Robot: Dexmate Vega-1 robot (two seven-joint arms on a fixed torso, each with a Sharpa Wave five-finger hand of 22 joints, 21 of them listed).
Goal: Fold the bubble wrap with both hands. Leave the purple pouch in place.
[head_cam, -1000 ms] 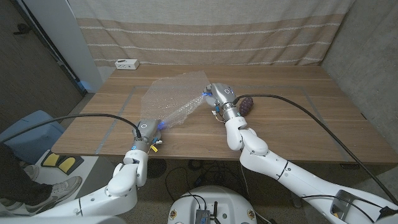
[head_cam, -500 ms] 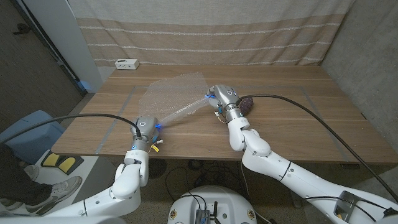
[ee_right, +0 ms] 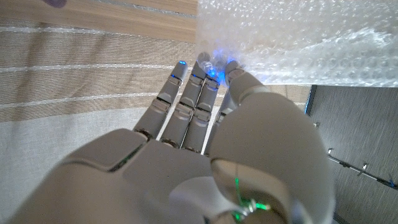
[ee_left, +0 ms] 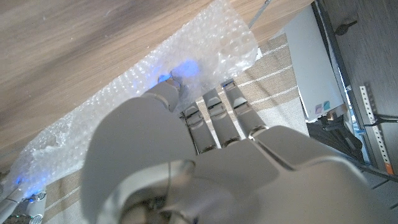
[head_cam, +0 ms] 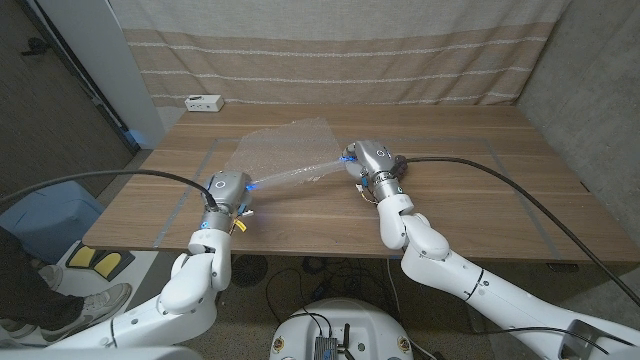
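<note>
The clear, crinkled bubble wrap sheet [head_cam: 282, 155] stretches left to right across the wooden worktop [head_cam: 470, 190], its near edge lifted. The left hand [head_cam: 226, 188] and right hand [head_cam: 366, 158] each pinch an end of that edge in their fingers [ee_left: 169, 93].

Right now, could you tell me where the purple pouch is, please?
In the head view, the purple pouch lies on the table right of centre, mostly hidden behind the right hand, which pinches the bubble wrap.

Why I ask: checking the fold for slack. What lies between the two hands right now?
In the head view, the lifted near edge of the bubble wrap stretches from the left hand to the right hand, over bare table.
</note>
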